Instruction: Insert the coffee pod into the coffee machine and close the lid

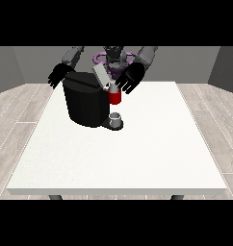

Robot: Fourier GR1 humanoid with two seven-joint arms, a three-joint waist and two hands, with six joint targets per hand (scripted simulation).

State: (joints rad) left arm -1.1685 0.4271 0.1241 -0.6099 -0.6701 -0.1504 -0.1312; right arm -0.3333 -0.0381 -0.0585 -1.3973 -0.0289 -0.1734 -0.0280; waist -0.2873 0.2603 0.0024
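Table: a big white table [137,158] on a pale wood floor, the robot standing behind its far edge
Coffee machine: a black coffee machine [84,103] sits on the far left part of the table, its grey lid [101,75] tilted up and open
Red part: a red piece [115,97] shows at the machine's front, right of the black body
Cup: a small grey cup [116,118] stands on the machine's base under the red piece
Hand at the view's left: hand [58,76] hangs by the machine's upper left corner, fingers spread
Hand at the view's right: hand [129,79] is just beside the lid and above the red piece, fingers spread downward; contact cannot be told
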